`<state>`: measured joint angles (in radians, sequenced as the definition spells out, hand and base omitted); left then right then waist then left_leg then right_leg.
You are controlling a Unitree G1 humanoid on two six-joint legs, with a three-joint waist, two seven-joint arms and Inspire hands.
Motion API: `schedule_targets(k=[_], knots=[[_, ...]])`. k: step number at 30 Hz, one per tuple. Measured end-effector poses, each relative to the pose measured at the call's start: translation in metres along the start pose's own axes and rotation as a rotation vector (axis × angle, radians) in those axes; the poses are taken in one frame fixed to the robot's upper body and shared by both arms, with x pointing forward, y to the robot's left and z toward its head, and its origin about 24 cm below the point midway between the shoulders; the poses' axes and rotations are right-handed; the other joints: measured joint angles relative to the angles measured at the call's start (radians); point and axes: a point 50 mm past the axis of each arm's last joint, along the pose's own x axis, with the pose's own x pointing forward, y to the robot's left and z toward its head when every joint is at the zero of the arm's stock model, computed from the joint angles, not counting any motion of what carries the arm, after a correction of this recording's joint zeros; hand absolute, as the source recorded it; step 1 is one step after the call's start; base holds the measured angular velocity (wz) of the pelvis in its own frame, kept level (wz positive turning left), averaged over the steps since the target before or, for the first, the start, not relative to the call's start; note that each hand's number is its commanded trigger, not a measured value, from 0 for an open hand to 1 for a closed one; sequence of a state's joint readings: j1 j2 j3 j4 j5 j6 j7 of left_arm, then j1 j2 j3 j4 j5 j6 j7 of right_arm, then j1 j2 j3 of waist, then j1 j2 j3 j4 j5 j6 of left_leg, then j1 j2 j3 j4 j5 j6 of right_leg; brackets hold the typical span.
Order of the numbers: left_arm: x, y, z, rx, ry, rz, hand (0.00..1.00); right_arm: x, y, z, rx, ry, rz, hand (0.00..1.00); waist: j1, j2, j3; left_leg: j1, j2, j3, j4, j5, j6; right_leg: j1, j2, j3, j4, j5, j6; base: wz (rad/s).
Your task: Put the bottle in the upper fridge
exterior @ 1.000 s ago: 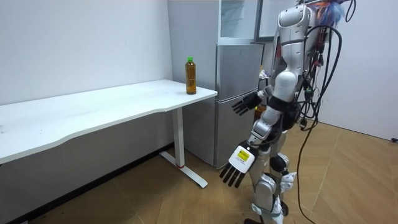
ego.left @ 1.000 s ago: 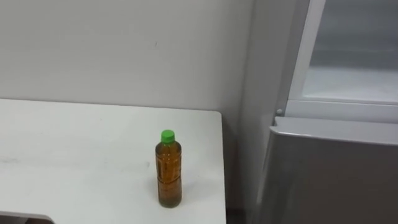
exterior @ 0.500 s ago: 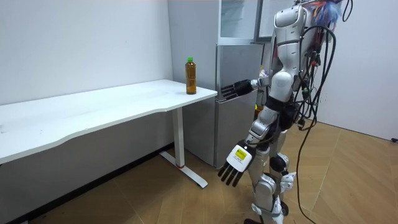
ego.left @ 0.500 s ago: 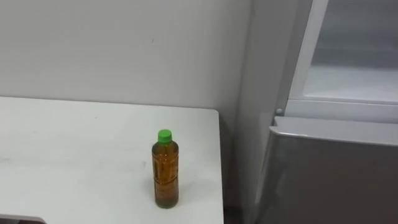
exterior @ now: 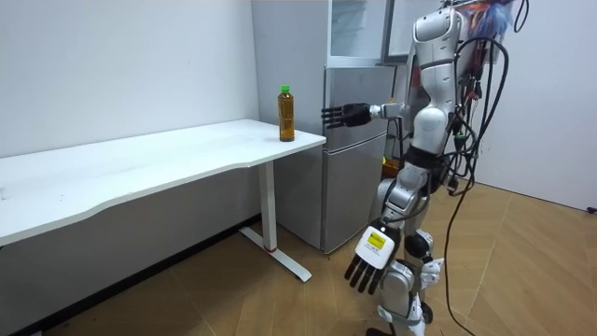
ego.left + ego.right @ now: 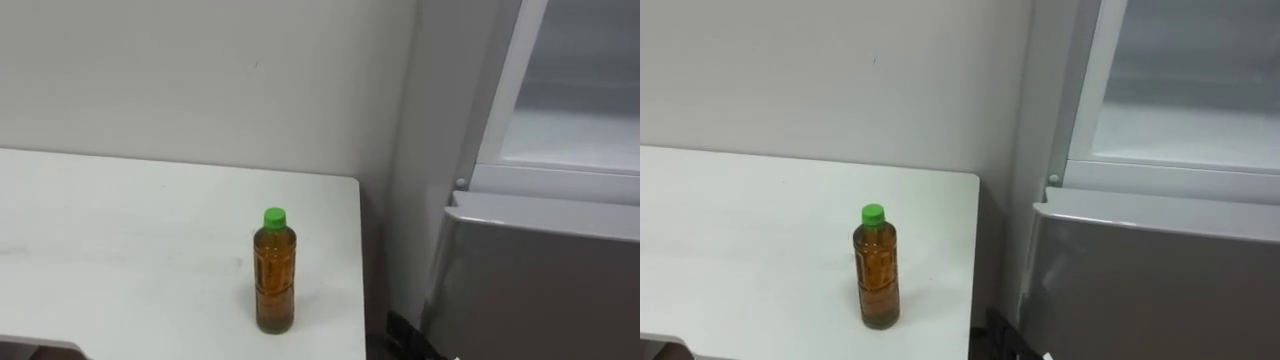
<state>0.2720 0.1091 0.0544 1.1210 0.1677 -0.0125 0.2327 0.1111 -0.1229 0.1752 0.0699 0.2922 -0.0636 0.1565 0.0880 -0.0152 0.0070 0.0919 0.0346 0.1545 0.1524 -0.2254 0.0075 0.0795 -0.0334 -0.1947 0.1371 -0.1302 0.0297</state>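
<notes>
A bottle [image 6: 275, 271] of brown drink with a green cap stands upright near the right end of the white table [image 6: 120, 250], close to its front edge; it also shows as bottle [image 6: 879, 268] and bottle [image 5: 286, 113]. The upper fridge compartment [image 6: 575, 130] stands open to the right of the table, above the lower fridge door [image 6: 540, 280], which is closed. I stand in front of the fridge. My right hand [image 5: 343, 114] is held out at chest height, fingers straight, short of the bottle and level with it. My left hand [image 5: 372, 269] hangs open by my leg.
The table [image 5: 140, 168] runs long toward the room view's left along a white wall [image 6: 200, 80]. A narrow dark gap [image 6: 378, 300] separates the table's end from the fridge [image 5: 354, 149]. Wooden floor [image 5: 522, 271] lies open behind me.
My right hand has risen from waist height to chest height and reached out toward the bottle. The left hand has swung a little. The bottle has not moved.
</notes>
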Motion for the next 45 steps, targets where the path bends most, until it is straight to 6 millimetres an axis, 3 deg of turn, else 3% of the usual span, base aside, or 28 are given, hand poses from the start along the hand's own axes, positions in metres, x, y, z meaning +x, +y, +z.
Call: schedule_targets(k=[10,18,28,33,38,43,45], knots=[[0.000,-0.001,0.000,0.047,0.002,-0.008,0.00,0.005,0.012,0.046,0.001,-0.194,0.070,0.00,0.002,0.003,-0.0012,0.007,0.000,-0.002,0.011,0.000,0.000,0.007,0.000,0.005,0.003,0.000,0.000,0.00],[0.000,-0.002,-0.001,0.072,0.013,-0.014,0.00,0.003,0.018,0.062,-0.003,-0.259,0.105,0.00,0.003,-0.001,-0.0019,0.005,0.003,-0.003,0.012,0.000,0.000,0.004,0.000,0.003,0.011,0.000,0.000,0.00],[0.000,-0.004,0.000,0.105,0.009,-0.021,0.00,0.012,0.018,0.084,-0.015,-0.337,0.073,0.00,0.002,-0.017,-0.0125,0.003,0.005,0.001,0.015,0.000,-0.001,0.002,0.001,-0.002,0.014,0.000,0.000,0.00],[0.000,-0.004,0.000,0.127,0.017,-0.020,0.00,0.013,0.014,0.088,-0.037,-0.344,0.045,0.00,0.002,-0.020,-0.0140,0.000,0.004,-0.011,0.016,0.000,-0.001,0.004,0.000,-0.011,0.014,0.000,0.000,0.05],[0.001,-0.003,0.003,0.128,0.015,-0.017,0.00,0.014,0.012,0.089,-0.035,-0.345,0.015,0.00,0.006,-0.021,-0.0124,0.000,0.004,-0.025,0.016,0.001,-0.001,0.009,0.000,-0.025,0.013,0.000,0.000,0.09],[0.003,0.000,0.007,0.135,0.017,-0.007,0.00,0.023,0.007,0.089,-0.003,-0.335,-0.020,0.00,0.022,-0.030,0.0026,0.002,0.004,-0.025,0.016,0.001,-0.002,0.010,0.000,-0.025,0.012,0.000,0.000,0.00],[0.003,0.000,0.009,0.138,0.011,-0.006,0.00,0.025,0.006,0.087,0.015,-0.325,-0.031,0.00,0.028,-0.030,0.0030,0.001,0.004,-0.026,0.015,0.001,-0.002,0.009,0.000,-0.026,0.012,0.000,0.000,0.00]])
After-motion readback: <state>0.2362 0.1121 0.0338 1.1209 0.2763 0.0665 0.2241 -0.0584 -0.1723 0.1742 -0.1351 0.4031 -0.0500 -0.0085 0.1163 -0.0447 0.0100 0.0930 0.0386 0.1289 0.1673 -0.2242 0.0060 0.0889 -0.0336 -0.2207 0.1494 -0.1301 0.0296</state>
